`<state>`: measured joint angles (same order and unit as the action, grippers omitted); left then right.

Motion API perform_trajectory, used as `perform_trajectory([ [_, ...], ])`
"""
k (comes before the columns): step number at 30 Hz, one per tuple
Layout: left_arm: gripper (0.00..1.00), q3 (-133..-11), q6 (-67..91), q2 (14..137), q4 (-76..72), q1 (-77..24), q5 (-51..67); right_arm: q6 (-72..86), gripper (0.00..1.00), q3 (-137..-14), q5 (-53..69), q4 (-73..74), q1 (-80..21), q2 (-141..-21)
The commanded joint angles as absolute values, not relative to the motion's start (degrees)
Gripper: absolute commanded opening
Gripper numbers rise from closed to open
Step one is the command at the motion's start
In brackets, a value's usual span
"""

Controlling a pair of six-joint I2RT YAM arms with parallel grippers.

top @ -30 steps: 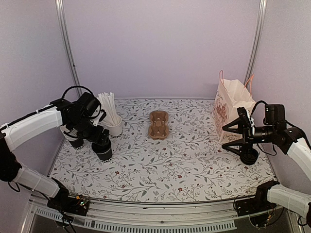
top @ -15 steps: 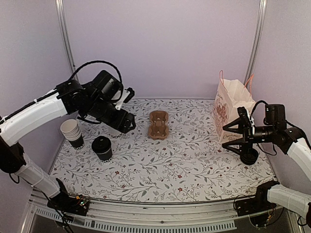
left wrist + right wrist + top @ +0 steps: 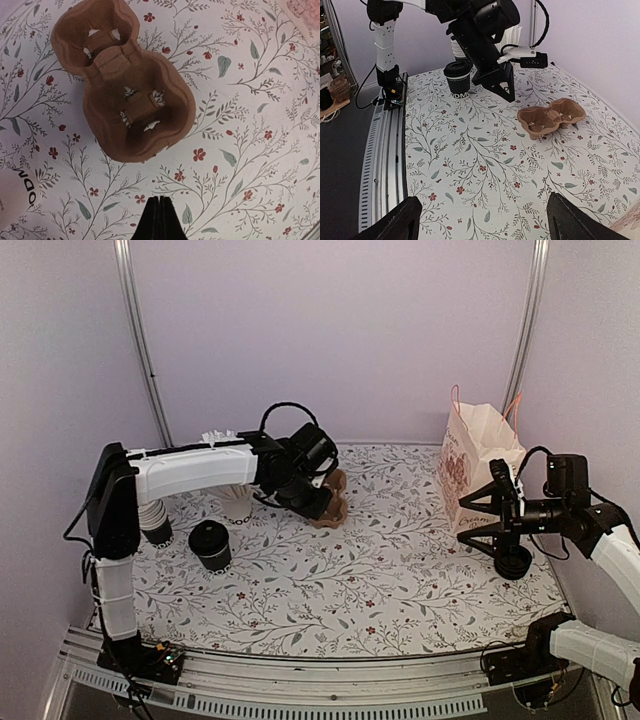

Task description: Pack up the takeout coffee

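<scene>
The takeout coffee [image 3: 210, 544], a black cup with a black lid, stands alone on the left of the table, also in the right wrist view [image 3: 456, 71]. My left gripper [image 3: 322, 509] hangs over the near end of the brown two-cup carrier [image 3: 335, 483]. In its own view the fingertips [image 3: 159, 201] are pressed together with nothing between them, just short of the carrier [image 3: 125, 90]. A pink-handled paper bag [image 3: 476, 465] stands at the right. My right gripper [image 3: 477, 520] is open beside it, facing left, its fingers [image 3: 395, 220] wide apart and empty.
A stack of lidless white cups [image 3: 152, 520] and a white straw holder [image 3: 238, 504] stand behind the coffee. A low stack of black lids [image 3: 513, 561] lies under my right gripper. The left arm [image 3: 485, 35] reaches across the table's back left.
My left arm has swung right, away from the coffee and cups, to the carrier, and its gripper has shut empty. The coffee stays where it stood. The right arm has barely moved.
</scene>
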<state>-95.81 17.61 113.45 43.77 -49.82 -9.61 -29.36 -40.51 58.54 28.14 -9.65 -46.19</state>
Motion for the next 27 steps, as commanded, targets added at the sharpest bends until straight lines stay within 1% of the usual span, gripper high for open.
perform_trajectory([
  [1, 0.00, -101.32, 17.75, 118.78, 39.02, -47.79, -8.84, -29.00, 0.89, -39.59, 57.57, 27.16, -9.21, -46.22],
  [10, 0.00, -107.36, 16.24, 127.99, 37.16, -45.82, -7.33, -29.24, 0.89, -39.46, 57.57, 27.25, -8.84, -46.39],
  [27, 0.00, -111.38, 12.88, 133.83, 38.59, -45.99, -2.24, -30.13, 0.89, -39.81, 57.92, 28.15, -8.80, -47.46],
])
